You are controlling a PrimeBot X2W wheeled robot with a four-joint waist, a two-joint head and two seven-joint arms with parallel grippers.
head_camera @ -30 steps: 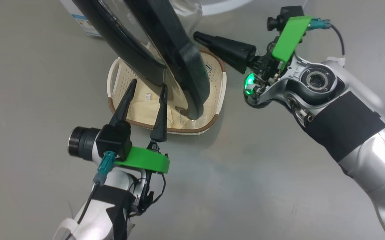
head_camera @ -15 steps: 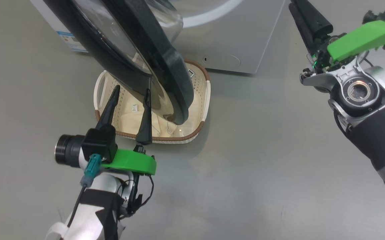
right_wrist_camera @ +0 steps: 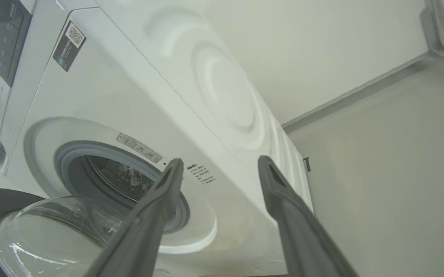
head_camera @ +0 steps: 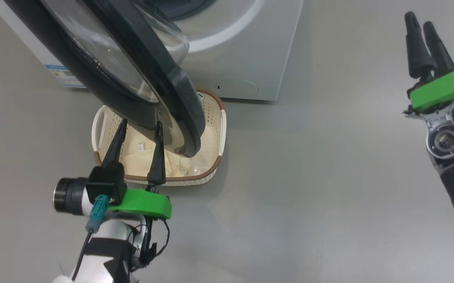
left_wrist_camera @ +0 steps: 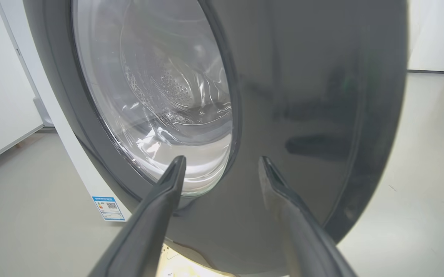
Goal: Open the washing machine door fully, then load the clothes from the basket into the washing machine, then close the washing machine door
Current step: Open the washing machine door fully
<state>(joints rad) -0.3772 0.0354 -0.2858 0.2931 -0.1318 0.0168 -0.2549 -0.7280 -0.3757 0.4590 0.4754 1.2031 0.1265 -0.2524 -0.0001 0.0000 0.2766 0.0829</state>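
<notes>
In the upper left of the head view, the washing machine door stands swung out from the washing machine. Its black rim overlaps the basket, which sits on the floor at centre left, just in front of the machine. The cream clothes lie inside the basket. At lower left, the left gripper points toward the basket, its jaws spread and empty. At upper right, the right gripper is held over bare floor, its jaws apart and holding nothing.
</notes>
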